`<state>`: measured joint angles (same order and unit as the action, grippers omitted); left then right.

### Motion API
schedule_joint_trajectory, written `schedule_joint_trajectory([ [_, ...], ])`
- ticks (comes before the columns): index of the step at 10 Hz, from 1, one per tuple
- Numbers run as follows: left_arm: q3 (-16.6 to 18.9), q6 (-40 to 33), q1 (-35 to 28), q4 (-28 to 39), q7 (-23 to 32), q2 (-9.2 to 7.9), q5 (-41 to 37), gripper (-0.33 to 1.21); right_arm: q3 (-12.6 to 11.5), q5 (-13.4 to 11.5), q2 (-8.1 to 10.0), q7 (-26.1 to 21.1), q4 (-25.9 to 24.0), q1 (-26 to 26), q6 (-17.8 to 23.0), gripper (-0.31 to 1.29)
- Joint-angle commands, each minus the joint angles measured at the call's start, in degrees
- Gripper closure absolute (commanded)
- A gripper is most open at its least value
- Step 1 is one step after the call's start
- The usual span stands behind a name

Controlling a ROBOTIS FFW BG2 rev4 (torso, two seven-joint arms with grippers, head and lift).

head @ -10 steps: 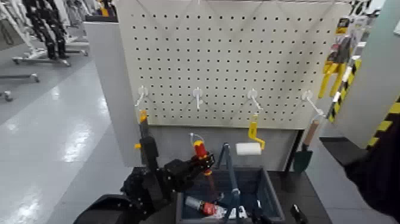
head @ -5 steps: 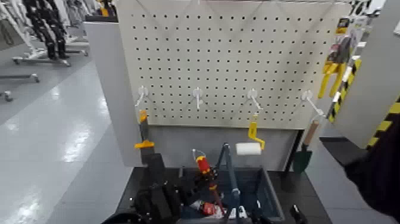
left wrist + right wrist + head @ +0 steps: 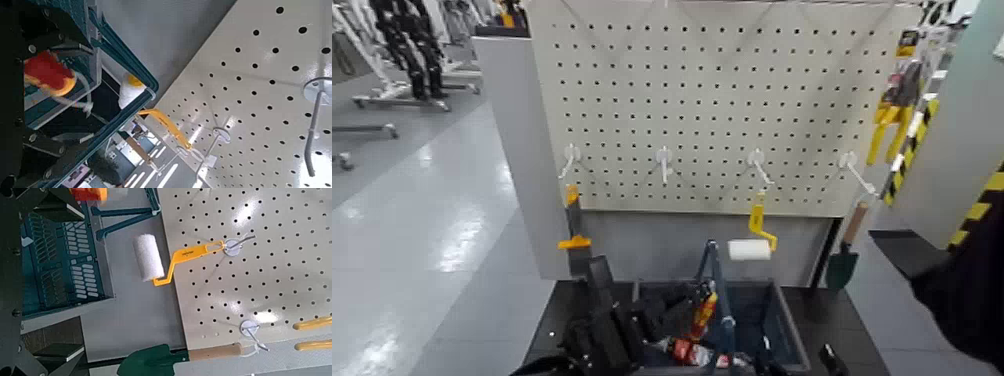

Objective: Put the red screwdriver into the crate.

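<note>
The red screwdriver (image 3: 704,310) leans tilted inside the crate (image 3: 780,312), its red and yellow handle near the crate's middle. My left gripper (image 3: 677,308) reaches in over the crate's left wall, right beside the screwdriver, and its jaws look open. In the left wrist view the red handle (image 3: 47,72) lies close below the gripper, inside the crate's teal rim (image 3: 117,59). The right wrist view looks at the crate's slatted side (image 3: 63,258) from farther off; both open fingers of the right gripper show there.
A white pegboard (image 3: 732,100) stands behind the crate. On it hang an orange-and-black scraper (image 3: 573,235), a yellow-handled paint roller (image 3: 749,249) and a green trowel (image 3: 842,262). Other tools (image 3: 682,350) lie in the crate, and a blue-grey bar (image 3: 720,290) rises from it.
The left gripper sank from above the crate's left wall down into it. The screwdriver went from upright in the grip to tilted and lower in the crate.
</note>
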<state>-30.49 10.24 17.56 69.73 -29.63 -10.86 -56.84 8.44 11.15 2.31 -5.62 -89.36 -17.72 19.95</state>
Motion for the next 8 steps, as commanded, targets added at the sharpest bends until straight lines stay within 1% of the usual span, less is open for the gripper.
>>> schedule_joint_trajectory([
  [1, 1.84, -1.81, -1.12, 2.69, 0.54, -0.22, 0.59, 0.18, 0.00, 0.10, -0.03, 0.17, -0.02, -0.04, -0.09, 0.13],
  [2, 3.86, -2.51, -2.26, 5.51, 1.77, -0.57, 3.58, 0.18, -0.09, 0.10, -0.03, 0.26, -0.02, -0.12, -0.09, 0.13],
  [4, 7.29, -3.65, -4.02, 10.43, 4.14, -1.10, 12.98, 0.18, -0.18, 0.19, 0.06, 0.35, -0.11, -0.12, -0.09, 0.13],
  [6, 11.69, -6.64, -7.62, 15.00, 7.48, -0.92, 23.00, 0.18, -0.35, 0.28, -0.11, 0.52, -0.11, -0.12, 0.09, 0.13],
  [8, 14.94, -9.89, -11.32, 17.64, 9.76, -0.57, 30.56, 0.18, -0.44, 0.19, -0.20, 0.52, -0.29, -0.21, 0.26, 0.13],
])
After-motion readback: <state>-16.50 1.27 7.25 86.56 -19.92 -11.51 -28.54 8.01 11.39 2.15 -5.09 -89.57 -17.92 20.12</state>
